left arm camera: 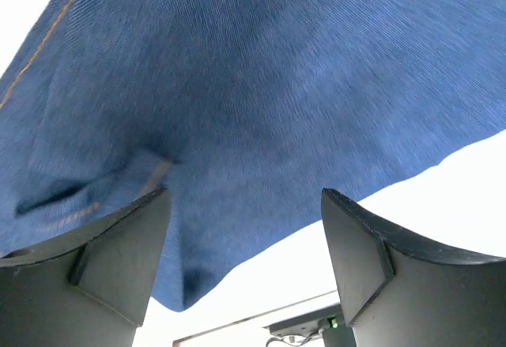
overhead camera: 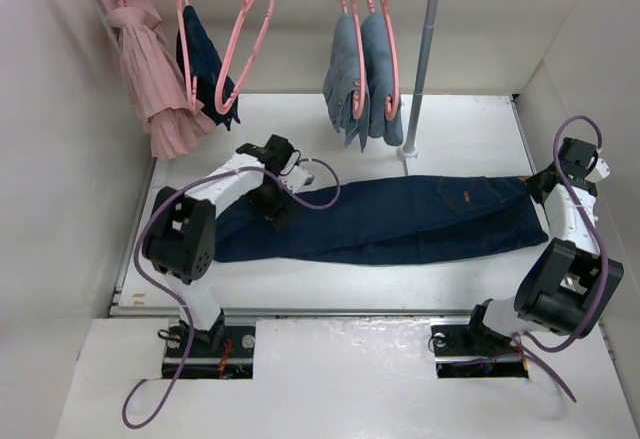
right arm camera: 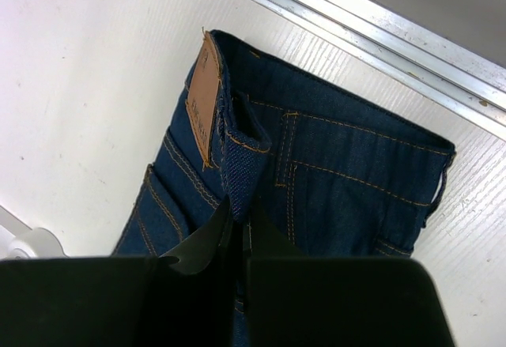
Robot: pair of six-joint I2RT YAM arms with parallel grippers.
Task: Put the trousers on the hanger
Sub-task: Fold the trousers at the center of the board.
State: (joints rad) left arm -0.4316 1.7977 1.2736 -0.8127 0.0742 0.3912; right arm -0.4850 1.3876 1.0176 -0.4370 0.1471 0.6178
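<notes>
The dark navy trousers (overhead camera: 400,221) lie flat across the white table, legs to the left and waist to the right. My left gripper (overhead camera: 275,204) hovers low over the leg end. In the left wrist view it (left arm camera: 245,205) is open, with denim (left arm camera: 237,70) under and beyond the fingers and nothing between them. My right gripper (overhead camera: 540,187) is at the waist end. In the right wrist view it (right arm camera: 241,214) is shut on a raised fold of the waistband (right arm camera: 241,153) beside the tan label (right arm camera: 204,98). An empty pink hanger (overhead camera: 245,44) hangs tilted on the rail at the back left.
On the rail hang a pink garment (overhead camera: 150,69), a small dark navy garment (overhead camera: 205,59) and light blue-grey jeans (overhead camera: 362,74) on pink hangers. The rail's grey post (overhead camera: 425,59) stands just behind the trousers. White walls close in both sides.
</notes>
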